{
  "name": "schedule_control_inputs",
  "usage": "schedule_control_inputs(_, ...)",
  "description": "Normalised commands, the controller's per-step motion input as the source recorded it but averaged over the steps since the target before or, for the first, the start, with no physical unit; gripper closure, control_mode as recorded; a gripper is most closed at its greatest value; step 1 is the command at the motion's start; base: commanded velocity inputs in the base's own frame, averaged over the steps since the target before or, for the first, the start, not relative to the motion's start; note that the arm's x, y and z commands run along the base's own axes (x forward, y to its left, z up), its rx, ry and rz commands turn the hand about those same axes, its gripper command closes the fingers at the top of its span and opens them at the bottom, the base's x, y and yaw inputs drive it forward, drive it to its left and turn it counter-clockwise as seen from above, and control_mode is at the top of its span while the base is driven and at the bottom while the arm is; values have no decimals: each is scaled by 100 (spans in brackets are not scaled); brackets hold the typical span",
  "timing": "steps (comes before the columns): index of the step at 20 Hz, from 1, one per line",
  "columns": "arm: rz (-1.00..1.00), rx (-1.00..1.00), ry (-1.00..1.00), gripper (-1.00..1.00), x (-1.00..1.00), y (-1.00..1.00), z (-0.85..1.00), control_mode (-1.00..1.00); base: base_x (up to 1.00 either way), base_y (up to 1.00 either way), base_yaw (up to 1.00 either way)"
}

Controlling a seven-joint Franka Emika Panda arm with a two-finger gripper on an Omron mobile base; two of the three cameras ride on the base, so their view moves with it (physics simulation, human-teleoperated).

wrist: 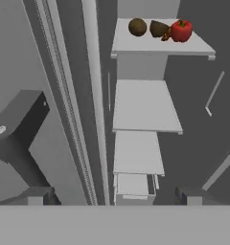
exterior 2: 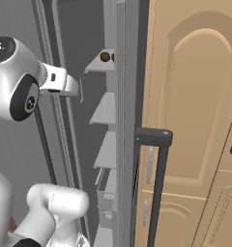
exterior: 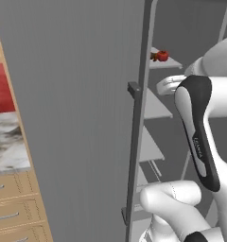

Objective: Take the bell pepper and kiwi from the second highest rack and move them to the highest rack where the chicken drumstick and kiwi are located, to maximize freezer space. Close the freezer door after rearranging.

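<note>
Hand view, left to right: the neighbouring door (wrist: pixel 21 129) is standing shut at the left, its dark bar handle close to the camera; beside it the door frame and seal are running top to bottom; right of that the stacked shelves are receding; the highest rack (wrist: pixel 136 44) is carrying, left to right, a kiwi (wrist: pixel 137 27), a second brown piece (wrist: pixel 158 28) and the bell pepper (wrist: pixel 182 30), all close together, probably so the lower shelves stay free; the second highest rack (wrist: pixel 144 107) is lying bare

End effector (wrist: pixel 114 196): fingers are standing spread as wide as they go, holding nothing, hanging well apart from the shelves, facing into the compartment

Judgement: rearranging is looking finished or nearly so; closing the door is looking like the remaining step

Hard to make out: whether the brown piece beside the pepper is the second kiwi or the chicken drumstick; an orange-brown sliver is showing between it and the pepper, so the drumstick may be mostly hidden there; left base view is showing the top shelf past the door edge, the pepper with a brown piece on its left
</note>
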Motion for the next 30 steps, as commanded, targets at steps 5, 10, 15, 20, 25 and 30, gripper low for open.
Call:
schedule_control_inputs(5,0,0,0,-100,0,0,0,100,-48,26,0)
schedule_control_inputs(10,0,0,0,-100,0,0,0,100,-65,1,-2)
schedule_control_inputs(15,0,0,0,-100,0,0,0,100,-85,0,-1)
schedule_control_inputs(20,0,0,0,-100,0,0,0,100,-60,-3,-5)
schedule_control_inputs(25,0,0,0,-100,0,0,0,100,-27,-9,-7)
schedule_control_inputs(30,0,0,0,-100,0,0,0,100,-26,-14,-6)
